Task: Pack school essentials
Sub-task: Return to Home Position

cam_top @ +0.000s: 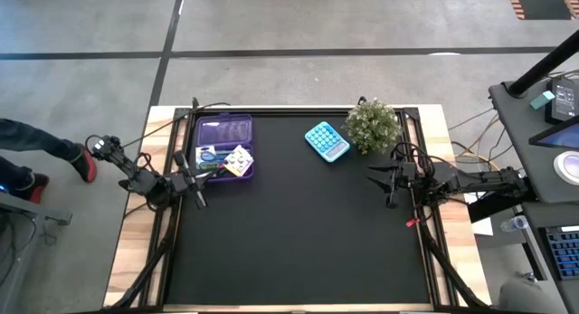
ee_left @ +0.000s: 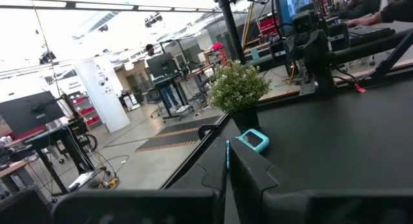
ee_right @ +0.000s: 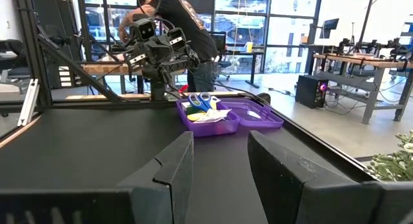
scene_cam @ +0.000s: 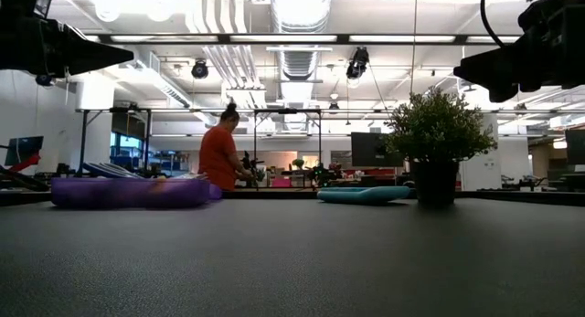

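Observation:
An open translucent purple case [cam_top: 224, 147] lies at the table's far left. In its tray are blue-handled scissors [ee_right: 201, 100], a pale paper square [ee_right: 216, 115] and other small stationery. My left gripper [cam_top: 199, 198] hovers just near of the case, shut and empty. My right gripper [cam_top: 376, 176] is open and empty at the table's right side, near of the potted plant [cam_top: 373, 124]. It points toward the case. My left gripper holds nothing between its two fingers. The fingers point about level toward the table's right side. They are clear of the table.
A teal calculator [cam_top: 327, 140] lies flat at the far middle, left of the plant. The black mat [cam_top: 298, 251] is bare in the middle and near part. A person stands in the room beyond the table [scene_cam: 219, 153].

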